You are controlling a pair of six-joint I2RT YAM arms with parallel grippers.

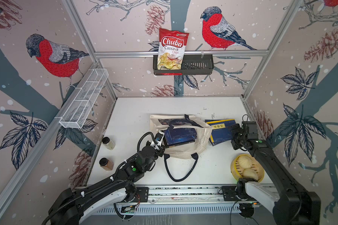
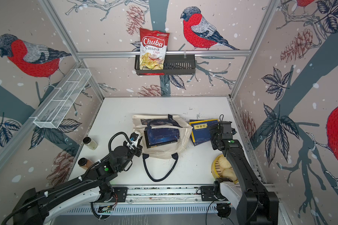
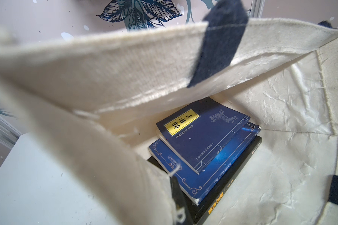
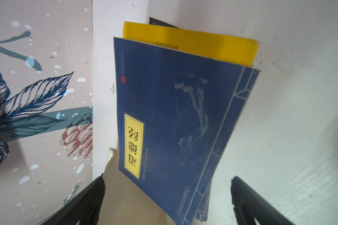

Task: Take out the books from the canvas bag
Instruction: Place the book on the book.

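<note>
Left pincer (image 1: 160,141) is shut at the rim of the bag (image 1: 183,152), and cloth appears to be pinched in it, so that the mouth is held open. Right pincer (image 4: 168,180) is spread wide and holds nothing; it is poised over the pile (image 4: 174,116) already laid on the table (image 1: 135,116) just beside the bag. Three books (image 3: 203,140) are seen stacked deep inside the bag: a thin one with a yellow label on top, "The Little Prince" under it, a black one lowest.

Trouble is to be expected mainly from the cloth. Were the rim let slip, the mouth would fall shut over the books. A handle (image 3: 220,48) lies over the back rim and could be caught by an entering finger. The top book sits skewed, so two could be taken together or one dropped at the rim. The light bag could also be dragged along.

The left pincer's fingers are not shown in its wrist view and are masked by the wrist in both top views, so that grip is judged, not seen. The pile's count cannot be told: blue on top, yellow beneath, a dark corner below. Part of it is covered by the right arm (image 1: 261,148) in both top views.
</note>
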